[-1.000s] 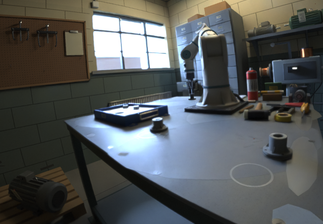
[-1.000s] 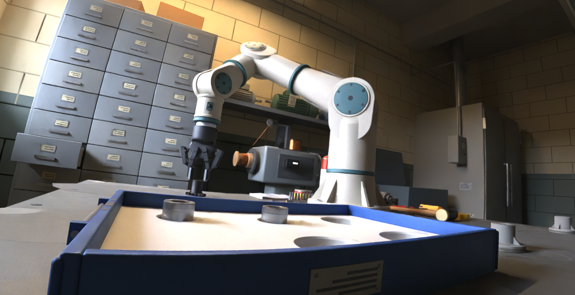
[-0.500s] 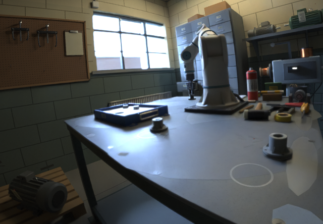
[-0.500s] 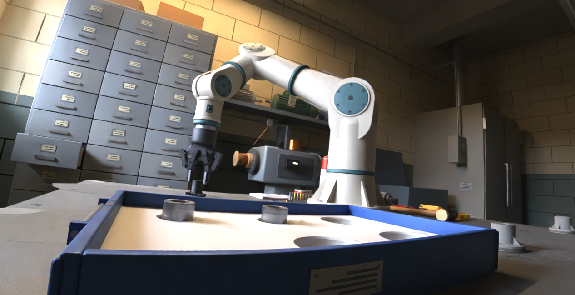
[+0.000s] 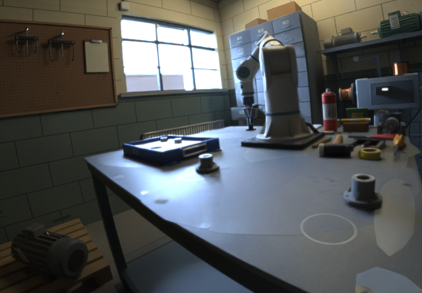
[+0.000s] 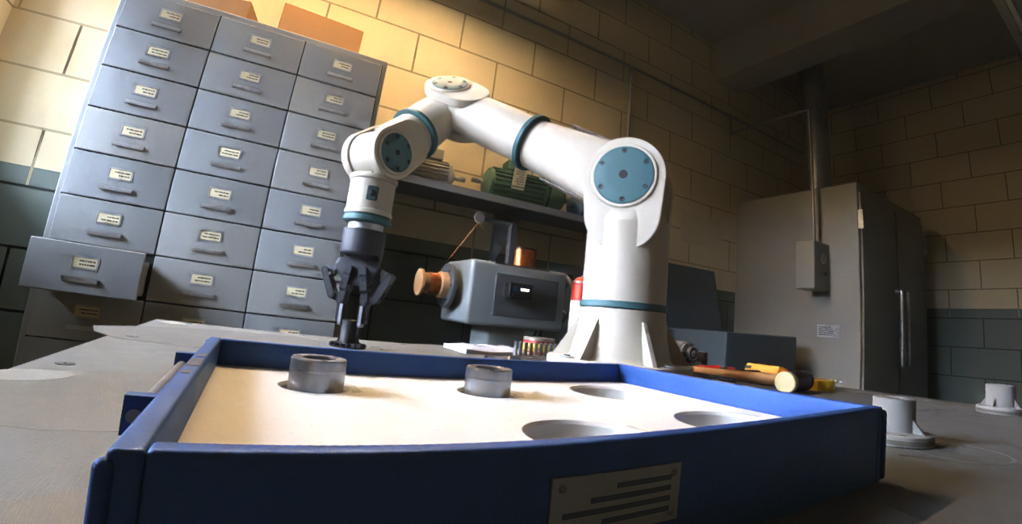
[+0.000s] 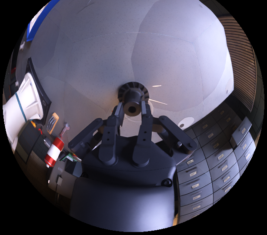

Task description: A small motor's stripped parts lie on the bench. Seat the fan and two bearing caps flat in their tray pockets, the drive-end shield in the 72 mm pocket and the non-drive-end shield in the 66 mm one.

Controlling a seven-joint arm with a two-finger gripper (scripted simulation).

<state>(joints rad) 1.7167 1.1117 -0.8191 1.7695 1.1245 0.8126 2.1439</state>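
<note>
The black fan (image 7: 132,97) stands on the bench behind the tray with its hub upward, and that hub is clamped in my gripper (image 7: 131,108), which reaches straight down on it at the far side of the bench (image 6: 350,321). The blue tray (image 6: 472,414) lies toward the window side. Two grey bearing caps (image 6: 316,372) (image 6: 488,380) sit in its back pockets, and three round pockets stand empty. One grey shield (image 5: 207,163) rests on the bench just beside the tray. The other shield (image 5: 362,191) stands far off near the bench's front.
The bench's back edge and a wall of grey drawers (image 6: 207,163) lie just behind the fan. My white base (image 5: 283,112) stands beside it. A hammer (image 5: 335,148), tape roll (image 5: 369,153) and red canister (image 5: 329,111) crowd the right end.
</note>
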